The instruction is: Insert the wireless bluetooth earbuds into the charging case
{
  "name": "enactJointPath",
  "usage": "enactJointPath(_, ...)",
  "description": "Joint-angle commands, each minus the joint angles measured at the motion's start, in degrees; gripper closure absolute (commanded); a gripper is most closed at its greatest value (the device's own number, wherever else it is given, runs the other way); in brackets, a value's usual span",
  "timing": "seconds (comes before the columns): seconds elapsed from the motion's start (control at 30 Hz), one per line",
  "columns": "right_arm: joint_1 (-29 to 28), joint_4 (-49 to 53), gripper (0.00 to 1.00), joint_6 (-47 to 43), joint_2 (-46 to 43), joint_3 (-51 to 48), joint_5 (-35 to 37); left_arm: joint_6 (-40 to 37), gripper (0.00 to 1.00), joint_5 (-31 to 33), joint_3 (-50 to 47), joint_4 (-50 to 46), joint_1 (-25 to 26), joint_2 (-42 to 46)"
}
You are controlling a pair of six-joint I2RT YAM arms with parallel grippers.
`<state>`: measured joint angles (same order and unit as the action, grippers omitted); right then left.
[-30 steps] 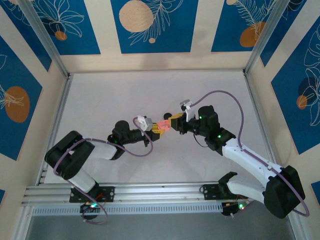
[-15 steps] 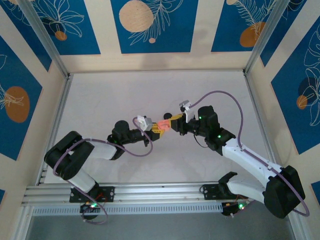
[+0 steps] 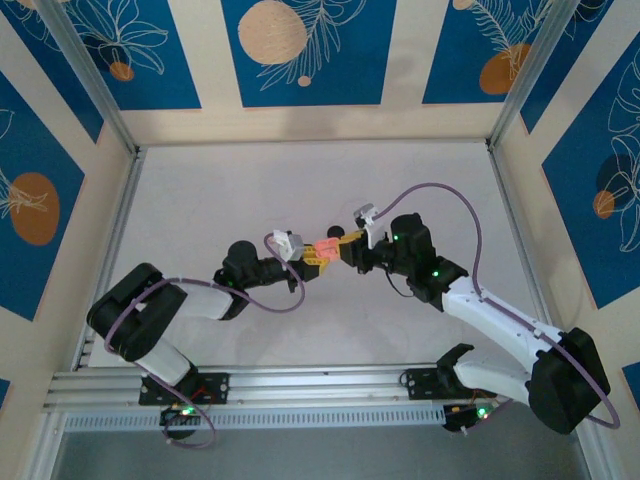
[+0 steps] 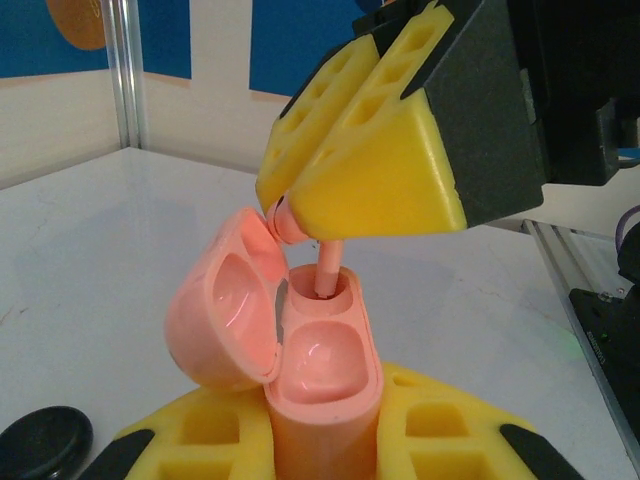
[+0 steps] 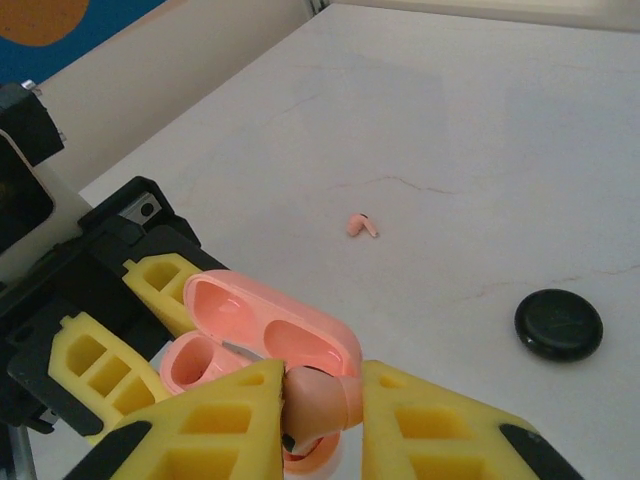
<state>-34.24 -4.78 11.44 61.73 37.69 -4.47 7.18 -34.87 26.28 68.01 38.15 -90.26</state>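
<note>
Up close, the charging case (image 4: 325, 400) is seen clamped between the two yellow fingers (image 4: 195, 440) of the left hand (image 4: 322, 445). It is held upright above the desk (image 4: 90, 260), and its lid (image 4: 215, 315) is swung open to the left. The bottom of the case is cut off by the lower edge of the left wrist view, so how deep it sits in the grip cannot be told.

A pink earbud (image 5: 316, 405) is pinched tight by the right hand (image 5: 320, 388). In the left wrist view its thin stem is seen poked into the far hole of the case. Most of its round head is hidden by the yellow fingers of the right hand. Whether the stem touches the bottom of the hole cannot be told.

A second earbud (image 5: 363, 226) is seen lying on the desk, well apart from the case. It looks pink with a small dark spot, but it is too tiny to be made out well. A black round disc (image 5: 560, 325) is seen lying flat on the desk, off to one side. In the left wrist view it is cut off by the bottom corner.

From above, the two hands are seen tip to tip near the middle of the desk. The case is seen there as a small pink spot between them, and the parts at the tips are too small to be told apart.
</note>
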Motion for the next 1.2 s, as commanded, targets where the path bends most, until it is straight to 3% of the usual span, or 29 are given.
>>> enactJointPath(0.0, -0.91, 2.59, 0.79, -2.33, 0.66, 0.14, 1.47, 0.07, 0.89, -1.12, 0.35, 2.56, 0.34, 2.53)
enactJointPath(0.33, -1.8, 4.94, 0.75, -2.21, 2.25, 1.28, -1.53, -0.86, 0.89, -1.14, 0.44, 1.1, 0.34, 3.58)
enactJointPath(0.63, 0.49, 4.68, 0.47, -0.58, -1.74, 2.14, -6.69, -1.12, 0.89, -1.34, 0.28, 1.05, 0.32, 3.47)
enactJointPath(0.77, 2.93, 4.82, 0.4, 0.85, -4.57, 2.43, -10.3, -1.2, 0.89, -1.6, 0.26, 0.91, 0.28, 3.43)
enactJointPath(1.17, 13.46, 10.8, 0.4, 3.15, -3.28, 6.78, -28.96, -0.28, 0.89, -4.37, 0.3, 3.24, 0.34, 2.92)
